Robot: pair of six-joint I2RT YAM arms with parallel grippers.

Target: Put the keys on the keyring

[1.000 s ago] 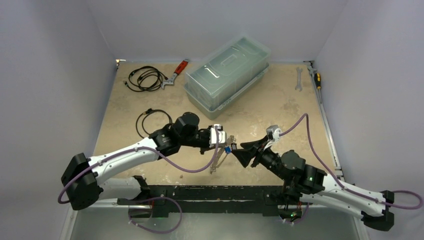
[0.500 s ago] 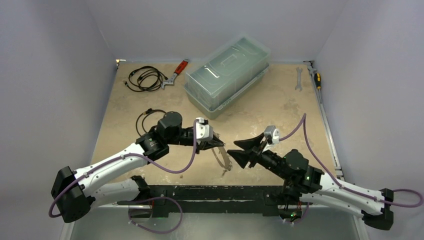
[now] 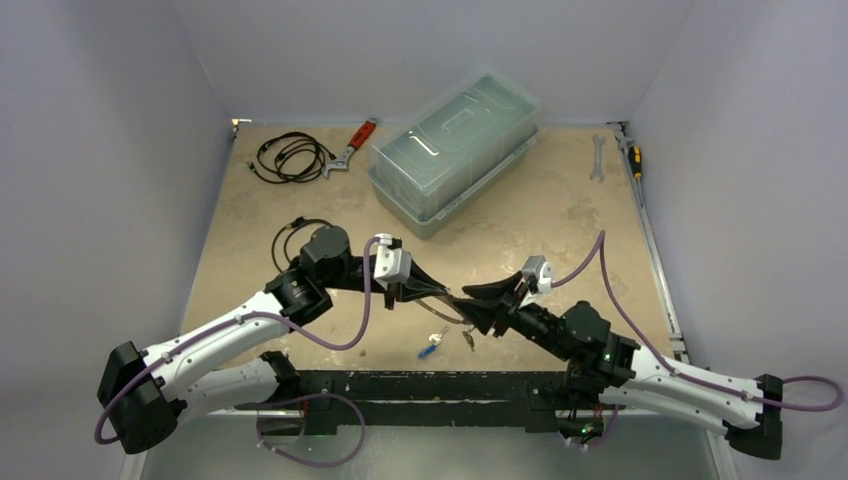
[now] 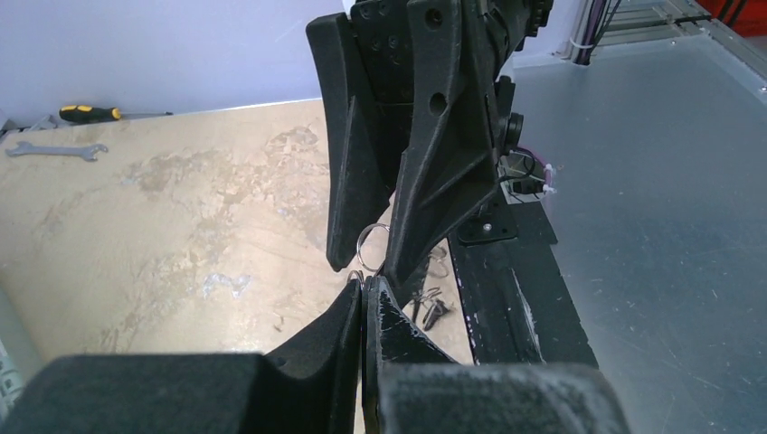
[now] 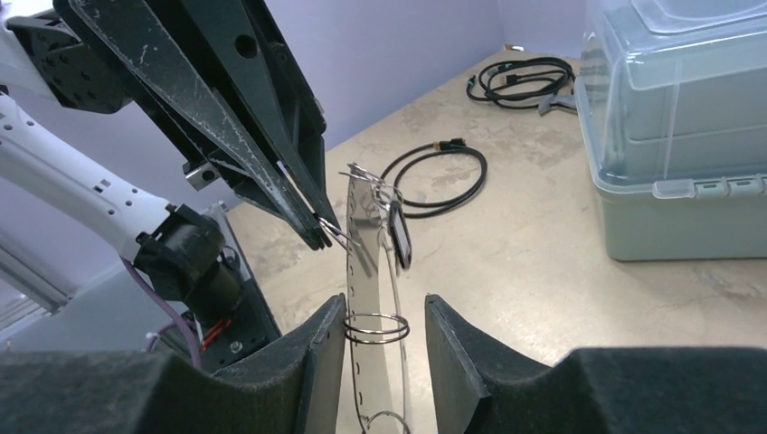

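Since the earlier view the left gripper (image 4: 364, 287) has risen, and a blue-tagged key (image 3: 430, 351) now lies on the table (image 3: 560, 220). We find that gripper pinched shut on the keyring (image 5: 364, 271), with the right gripper (image 5: 384, 306) parted astride it. One black-tagged key (image 5: 401, 237) hangs threaded; we judge the loose ones still unthreaded.

At the near middle of the worktop (image 3: 560, 220), the left pincer (image 3: 430, 293) and right pincer (image 3: 478, 306) meet at the keyring (image 3: 442, 312). Two keys (image 3: 429, 351) lie just nearer.
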